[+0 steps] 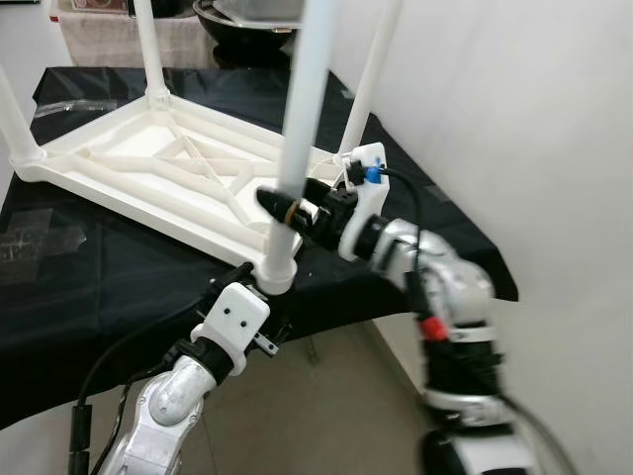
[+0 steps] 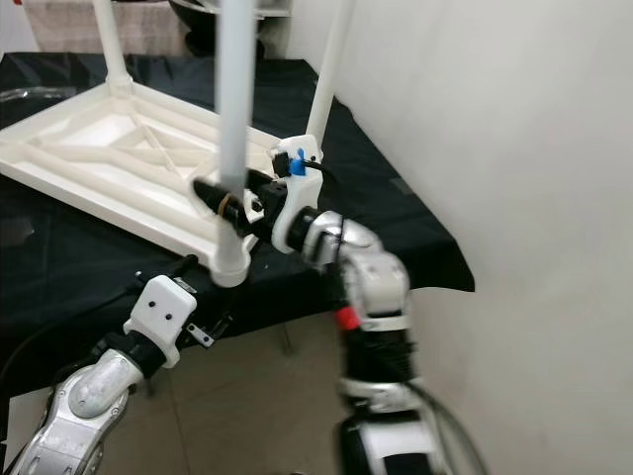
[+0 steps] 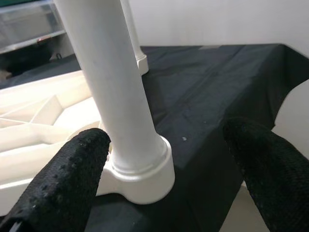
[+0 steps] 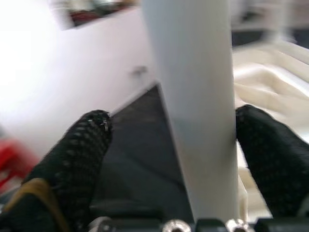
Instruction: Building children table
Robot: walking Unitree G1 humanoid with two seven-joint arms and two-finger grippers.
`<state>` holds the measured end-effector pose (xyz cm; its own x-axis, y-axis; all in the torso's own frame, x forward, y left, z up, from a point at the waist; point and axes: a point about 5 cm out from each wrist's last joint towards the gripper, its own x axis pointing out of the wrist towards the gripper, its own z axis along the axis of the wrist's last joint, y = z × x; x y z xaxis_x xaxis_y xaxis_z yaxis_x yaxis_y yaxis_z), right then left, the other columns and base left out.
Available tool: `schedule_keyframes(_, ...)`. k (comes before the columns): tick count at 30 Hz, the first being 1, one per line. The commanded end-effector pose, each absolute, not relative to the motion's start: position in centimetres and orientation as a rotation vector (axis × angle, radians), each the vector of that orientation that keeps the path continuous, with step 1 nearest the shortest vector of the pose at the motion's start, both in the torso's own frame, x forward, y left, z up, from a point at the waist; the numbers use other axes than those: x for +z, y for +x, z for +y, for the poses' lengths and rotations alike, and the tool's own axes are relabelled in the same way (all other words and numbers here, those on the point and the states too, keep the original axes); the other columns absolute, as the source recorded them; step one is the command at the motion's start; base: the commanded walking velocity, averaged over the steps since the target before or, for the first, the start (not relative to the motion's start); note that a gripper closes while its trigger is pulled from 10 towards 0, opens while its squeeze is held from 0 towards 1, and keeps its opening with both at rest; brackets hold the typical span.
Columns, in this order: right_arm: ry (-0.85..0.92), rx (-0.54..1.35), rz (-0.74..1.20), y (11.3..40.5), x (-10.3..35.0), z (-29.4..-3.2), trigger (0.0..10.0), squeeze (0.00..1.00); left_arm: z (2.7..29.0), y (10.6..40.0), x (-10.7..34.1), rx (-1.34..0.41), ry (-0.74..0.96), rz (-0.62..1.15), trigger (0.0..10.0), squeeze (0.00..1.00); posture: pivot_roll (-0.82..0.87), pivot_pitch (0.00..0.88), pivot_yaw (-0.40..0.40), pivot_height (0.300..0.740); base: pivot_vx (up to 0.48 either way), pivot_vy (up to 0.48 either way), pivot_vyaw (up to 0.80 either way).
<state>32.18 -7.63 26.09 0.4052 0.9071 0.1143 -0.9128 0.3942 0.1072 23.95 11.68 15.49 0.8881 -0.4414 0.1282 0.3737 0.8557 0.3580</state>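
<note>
A white plastic table [image 1: 158, 168] lies upside down on a black cloth [image 1: 119, 257] that covers a worktop, its ribbed underside facing up and its legs standing up from the corners. The near-right corner reaches the near edge of the cloth, and the leg [image 1: 297, 129] seated in the round socket [image 1: 277, 272] there rises straight up, out of the top of the head views.

The right gripper [image 1: 282, 206] reaches in from the right and meets this leg a little above the socket. In the right wrist view its two black fingers [image 4: 82, 159] stand one on each side of the tube; the one nearer the tabletop touches it, while a dark gap shows at the other, so the jaws are spread around the leg and not clenched on it.

The left gripper [image 3: 169, 159] comes up from below the near edge of the cloth, just beneath the same corner. In the left wrist view its fingers [image 3: 72, 174] are wide apart: one lies close beside the socket, the other is well off to the side over the cloth, with nothing gripped between them.

Beyond the far edge of the cloth sits a dark bowl [image 1: 247, 25] beside a box [image 1: 94, 20], both partly cut off. A white wall [image 1: 514, 119] runs along the right
</note>
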Motion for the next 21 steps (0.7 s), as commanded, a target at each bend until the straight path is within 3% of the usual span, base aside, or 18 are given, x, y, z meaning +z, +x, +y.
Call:
schedule_keyframes(1,0.150,1.267,-0.085,31.7,26.8,-7.3,10.0,1.00,11.4,23.7,15.2,-0.453,0.331,-0.203,10.0,0.00,0.05,0.096,-0.156,0.740,0.000,0.000,0.00)
schedule_keyframes(8,0.075,1.445,-0.095,32.0,28.0,-8.5,10.0,1.00,11.2,23.2,15.4,-0.458,0.325,-0.207,10.0,0.00,0.07,0.127,-0.164,0.740,0.000,0.000,0.00)
schedule_keyframes(10,0.034,1.535,-0.095,32.1,28.7,-8.3,10.0,1.00,11.1,22.8,15.5,-0.457,0.320,-0.206,10.0,0.00,0.07,0.141,-0.172,0.740,0.000,0.000,0.00)
schedule_keyframes(17,-0.006,1.589,-0.096,32.8,29.4,-6.9,10.0,1.00,10.9,22.5,15.6,-0.458,0.313,-0.207,10.0,0.00,0.07,0.153,-0.179,0.740,0.000,0.000,0.00)
schedule_keyframes(18,-0.021,1.608,-0.104,33.1,29.9,-6.2,10.0,0.18,10.8,22.4,15.7,-0.459,0.311,-0.208,10.0,0.00,0.07,0.158,-0.182,0.740,0.000,0.000,0.00)
schedule_keyframes(19,-0.031,1.623,-0.111,33.3,30.3,-5.7,10.0,0.00,10.7,22.3,15.7,-0.459,0.310,-0.209,10.0,0.00,0.08,0.160,-0.185,0.740,0.000,0.000,0.00)
schedule_keyframes(21,-0.036,1.630,-0.116,33.5,30.6,-5.3,10.0,0.00,10.6,22.3,15.7,-0.458,0.309,-0.209,10.0,0.00,0.08,0.161,-0.186,0.740,0.000,0.000,0.00)
